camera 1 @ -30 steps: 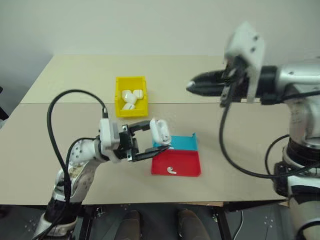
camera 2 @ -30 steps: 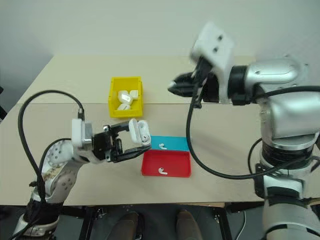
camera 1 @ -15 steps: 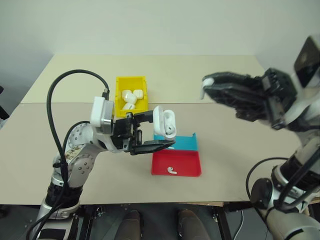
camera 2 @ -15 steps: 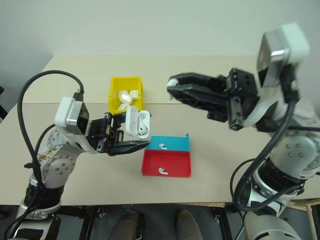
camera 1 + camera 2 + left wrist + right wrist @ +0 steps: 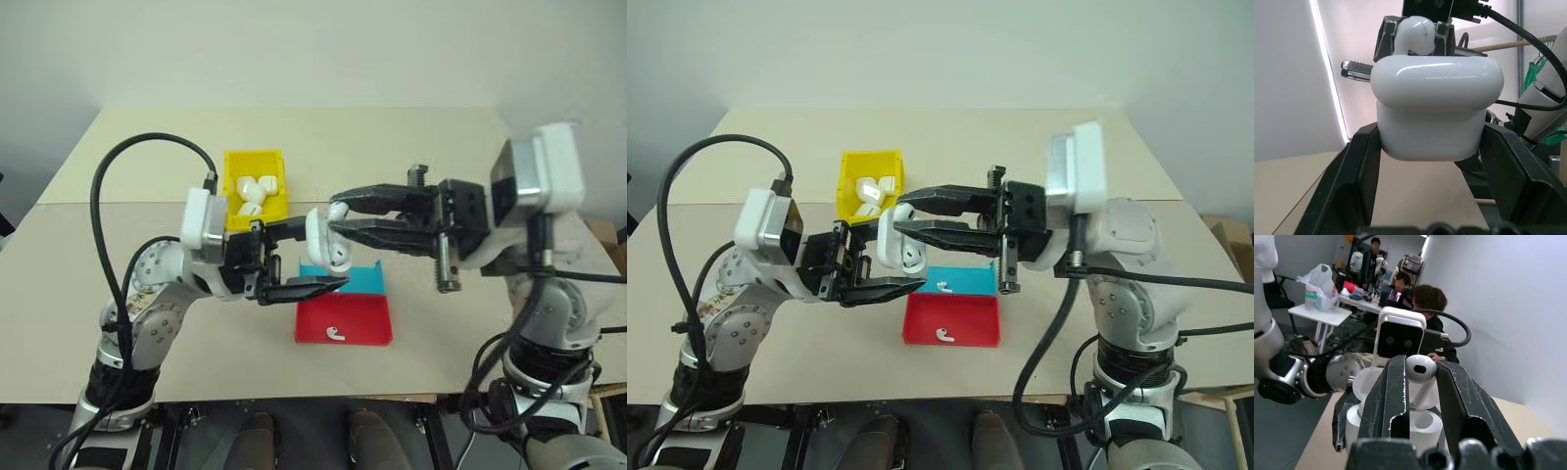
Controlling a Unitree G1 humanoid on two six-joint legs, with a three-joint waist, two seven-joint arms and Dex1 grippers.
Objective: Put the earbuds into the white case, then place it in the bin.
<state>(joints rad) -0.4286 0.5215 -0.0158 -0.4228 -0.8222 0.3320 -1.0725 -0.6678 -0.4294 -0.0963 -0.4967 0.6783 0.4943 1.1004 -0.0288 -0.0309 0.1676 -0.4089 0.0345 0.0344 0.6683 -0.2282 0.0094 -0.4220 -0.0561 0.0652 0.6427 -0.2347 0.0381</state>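
— So, what's on my screen, biggest first: the beige table [image 5: 147,294], then my two arms meeting above it. Behind them sits the yellow bin [image 5: 257,192] with a few white cases inside.

— And the trays?

— A red tray [image 5: 345,320] near the front edge with one earbud [image 5: 335,334] lying in it, and a blue tray [image 5: 965,281] touching its far side with another earbud [image 5: 945,287].

— What am I holding?

— My left gripper [image 5: 304,257] is clamped on the white case [image 5: 323,240], lid flipped up, held in the air above the blue tray. My right gripper [image 5: 1420,382] pinches a third earbud [image 5: 1419,370] between its fingers, head up, stem pointing down at the open case just beneath it.

— Seated?

— I cannot tell whether the stem touches the socket.
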